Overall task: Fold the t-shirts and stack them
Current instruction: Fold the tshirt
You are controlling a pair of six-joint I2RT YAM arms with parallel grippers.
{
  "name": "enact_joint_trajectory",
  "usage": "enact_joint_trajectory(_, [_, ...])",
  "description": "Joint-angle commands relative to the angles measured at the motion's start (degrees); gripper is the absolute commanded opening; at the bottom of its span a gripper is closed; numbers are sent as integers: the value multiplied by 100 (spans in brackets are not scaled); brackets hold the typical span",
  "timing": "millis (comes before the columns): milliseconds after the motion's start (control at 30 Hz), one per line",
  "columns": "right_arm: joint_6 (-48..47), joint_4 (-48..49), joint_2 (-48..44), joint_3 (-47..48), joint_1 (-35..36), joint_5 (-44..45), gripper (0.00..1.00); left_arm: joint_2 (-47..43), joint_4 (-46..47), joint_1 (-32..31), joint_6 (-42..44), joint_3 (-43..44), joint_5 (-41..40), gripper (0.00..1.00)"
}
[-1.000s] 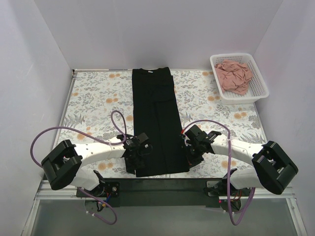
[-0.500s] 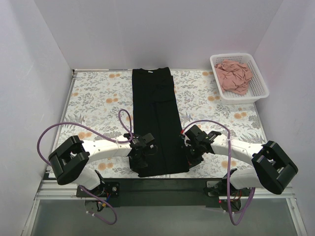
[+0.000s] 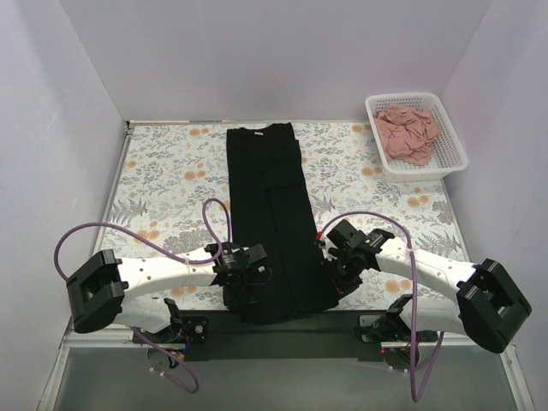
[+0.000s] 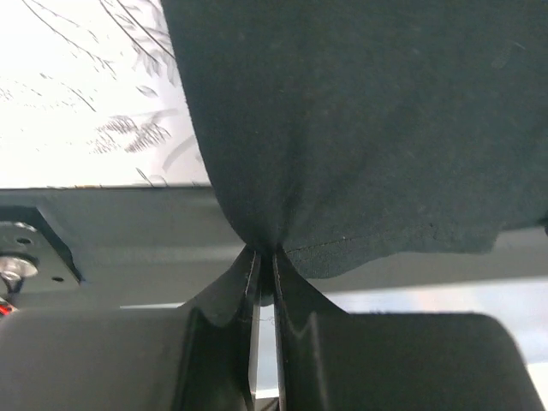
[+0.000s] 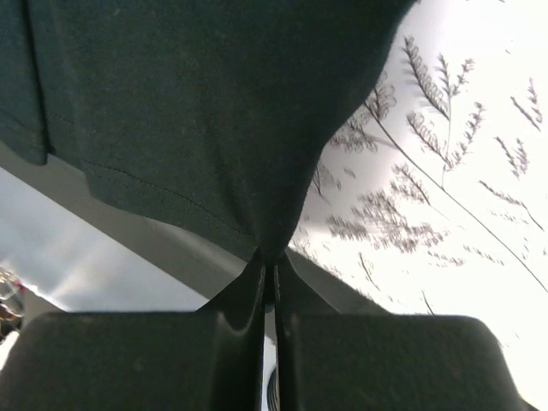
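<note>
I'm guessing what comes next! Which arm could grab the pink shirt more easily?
Probably the right arm: the pink shirt lies in the basket on the right. Left gripper and right gripper both pinch the hem of the black shirt.

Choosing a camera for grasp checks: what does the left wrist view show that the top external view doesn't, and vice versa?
Only left wrist: the left gripper shut on a bunched near corner of the black t-shirt. Only top external: the pink t-shirt crumpled in the white basket, and the right gripper at the other near corner. Both: the black t-shirt on the floral table.
</note>
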Motion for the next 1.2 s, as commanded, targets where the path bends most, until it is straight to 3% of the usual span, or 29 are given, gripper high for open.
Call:
enact_joint_trajectory(0, [-382,-566,-82,544,-14,352,1,-417,-203,52,34,260,214,0])
enact_joint_trajectory(133, [-743,-690,419,1406,-461,652,1,-488,-115,771,665,673,47,0])
enact_joint_trajectory(300, [-1218,-611,1349,2923,-902,881,1,-234,60,2193,1738,1156,-443,0])
enact_joint_trajectory(467, [-1359,-338,2412,4244,-1219,934,1,513,596,3284,2626,2096,-1007,0])
enact_joint_trajectory(600, [-1315,-154,3089,5177,-1359,1233,1,1067,1097,3786,2882,2642,-1271,0])
enact_joint_trajectory(767, [-1306,127,3706,5749,-1588,1286,1,1700,1914,4200,3155,2967,-1447,0])
enact_joint_trajectory(1167, [-1394,1076,4295,5969,-1852,961,1,2447,2873,4315,3726,3205,-1360,0])
